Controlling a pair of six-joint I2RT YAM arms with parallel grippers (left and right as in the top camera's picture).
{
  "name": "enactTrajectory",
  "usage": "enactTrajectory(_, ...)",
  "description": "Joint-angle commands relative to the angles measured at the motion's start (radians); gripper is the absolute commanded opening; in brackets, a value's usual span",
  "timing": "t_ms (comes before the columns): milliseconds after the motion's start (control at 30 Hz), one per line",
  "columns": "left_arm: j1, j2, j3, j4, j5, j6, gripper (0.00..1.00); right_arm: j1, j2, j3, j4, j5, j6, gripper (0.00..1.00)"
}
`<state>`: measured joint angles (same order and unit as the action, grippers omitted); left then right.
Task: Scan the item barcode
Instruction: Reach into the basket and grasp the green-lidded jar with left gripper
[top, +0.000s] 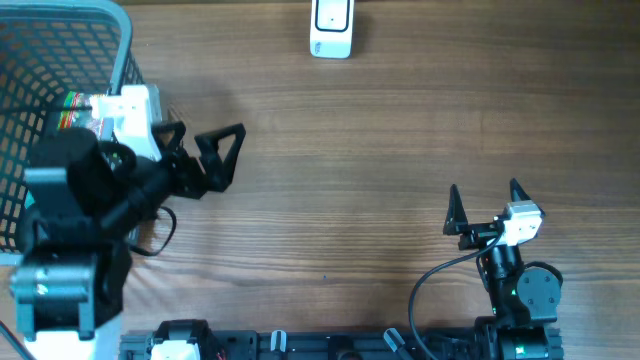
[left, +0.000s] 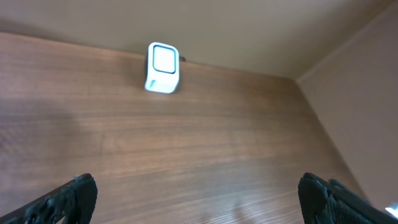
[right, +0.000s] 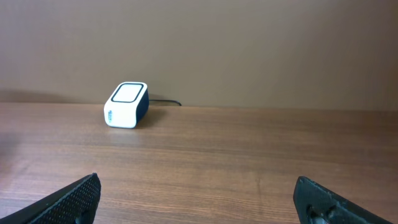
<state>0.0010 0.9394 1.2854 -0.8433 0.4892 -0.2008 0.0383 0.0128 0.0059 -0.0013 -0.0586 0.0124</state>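
The table is mostly bare wood, so the trouble I expect sits at its edges. The mesh basket stands at the left corner. My left pincer hovers just outside its rim, jaws spread wide and holding nothing. If I swing it in carelessly, a finger may snag the mesh or hook the rim and drag the basket. The right pincer waits near the front right, also released and empty, well apart from everything, so I doubt it gets in the way. The scanner is at the far edge, its cable trailing behind. A knock there could turn its window away from me. The item lies inside the basket, half hidden by my left wrist. I cannot see where its barcode is, so I may cover the code with a finger or present the wrong face.
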Motion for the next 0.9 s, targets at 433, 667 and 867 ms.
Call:
enactTrajectory(433,0.347,0.515,0.907,-0.591,-0.473,-0.114,1.00,-0.003,-0.008,-0.001,0.003,0.013,-0.012,1.00)
enactTrajectory(667,0.604,0.660,0.906,-0.717,-0.468,-0.063,1.00,-0.003,-0.008,-0.001,0.003,0.013,-0.012,1.00)
enactTrajectory(867,0.601,0.775,0.902,-0.650,-0.465,0.163,1.00,-0.003,-0.008,-0.001,0.003,0.013,-0.012,1.00)
